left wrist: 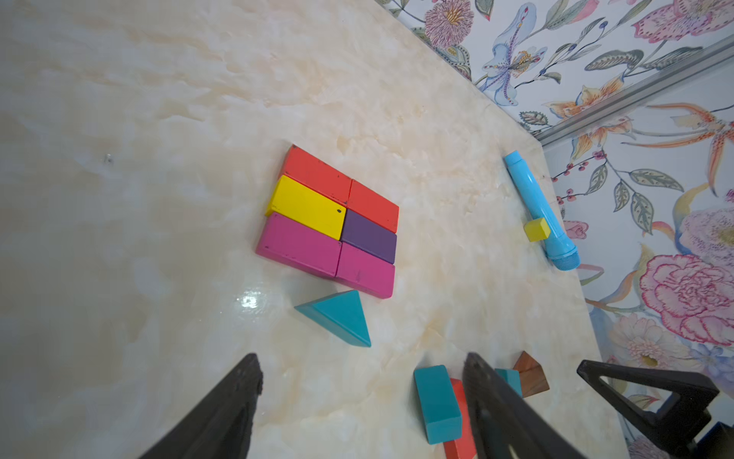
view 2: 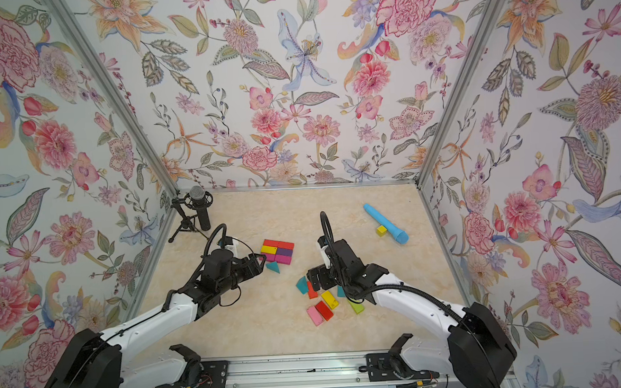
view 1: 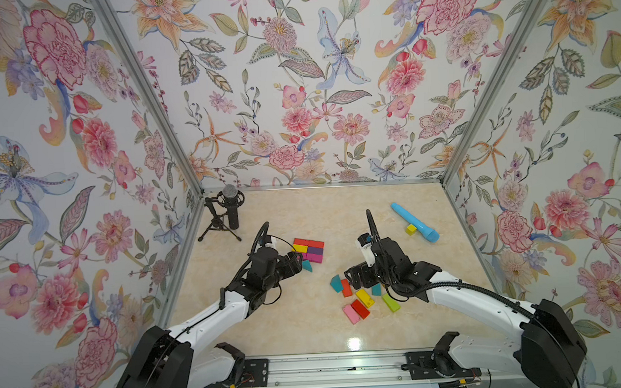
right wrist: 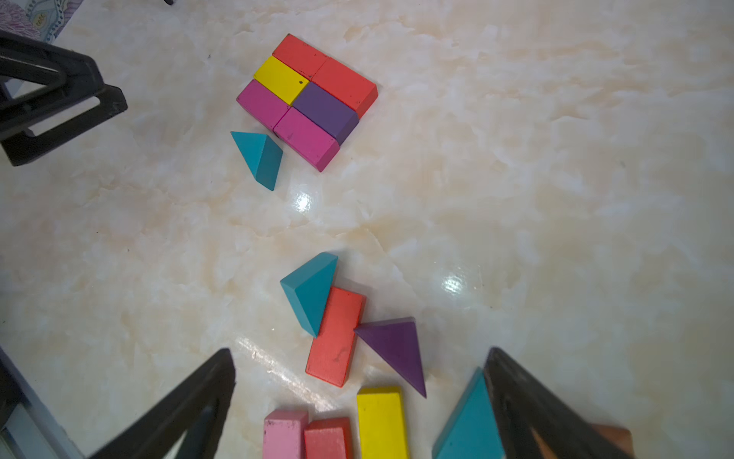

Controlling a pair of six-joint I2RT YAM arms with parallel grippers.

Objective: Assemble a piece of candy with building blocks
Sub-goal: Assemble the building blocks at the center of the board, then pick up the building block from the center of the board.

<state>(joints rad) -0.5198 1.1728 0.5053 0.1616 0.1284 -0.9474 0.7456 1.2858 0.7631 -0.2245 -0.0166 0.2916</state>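
Six building blocks lie pressed into a flat rectangle [view 1: 308, 250] [left wrist: 333, 222] [right wrist: 308, 99]: two red, one yellow, one purple, two magenta. A teal wedge [view 1: 307, 266] [left wrist: 337, 318] lies on the table beside its near edge. My left gripper [view 1: 297, 262] [left wrist: 362, 359] stands open just short of that wedge, holding nothing. My right gripper [view 1: 352, 276] [right wrist: 359, 353] is open above a loose pile: a teal wedge [right wrist: 310, 292], a red brick [right wrist: 335, 337], a purple wedge [right wrist: 397, 351], a yellow brick [right wrist: 381, 421], a pink brick [view 1: 351, 314] and a green one [view 1: 391, 302].
A long light-blue tube [view 1: 414, 222] lies at the back right with a small yellow cube [view 1: 410, 229] against it. A microphone on a tripod [view 1: 230, 209] stands in the back left corner. Flowered walls close in three sides.
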